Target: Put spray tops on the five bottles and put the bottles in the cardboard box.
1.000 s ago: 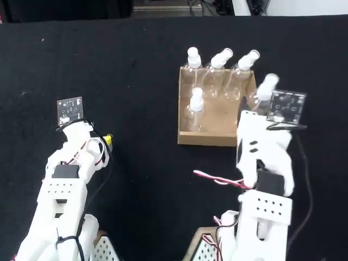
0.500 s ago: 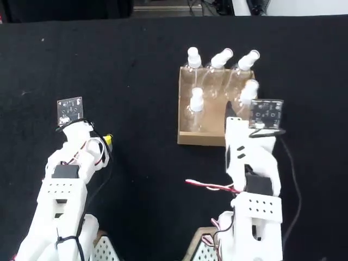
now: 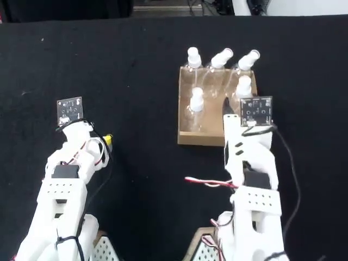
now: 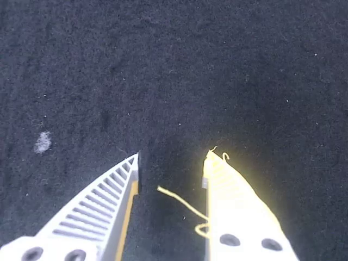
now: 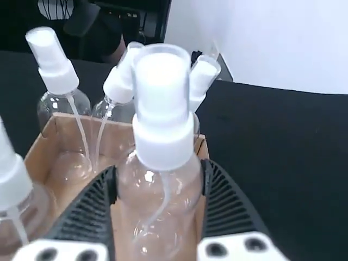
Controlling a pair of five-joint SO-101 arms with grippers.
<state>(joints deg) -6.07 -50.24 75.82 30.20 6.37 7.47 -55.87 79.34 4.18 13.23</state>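
Observation:
The cardboard box [image 3: 204,138] stands right of the table's middle. Three clear bottles with white spray tops lean along its back wall [image 3: 193,56] [image 3: 222,56] [image 3: 249,60], and another bottle [image 3: 196,101] stands upright near its front left. My right gripper [image 5: 159,173] is shut on the fifth bottle [image 5: 162,109], which also carries a spray top. That held bottle [image 3: 244,87] is upright over the box's right side; whether it touches the floor is hidden. Far to the left, my left gripper [image 4: 171,160] hangs open over bare black cloth with nothing in it.
Black cloth [image 3: 136,65] covers the whole table. The left arm [image 3: 76,157] rests at the front left, well away from the box. A loose red and white cable [image 3: 209,182] hangs from the right arm. A white wall [image 5: 283,38] lies beyond the table.
My right arm has carried the held bottle leftward, from outside the box's right edge to over its right side. The left arm has stayed still.

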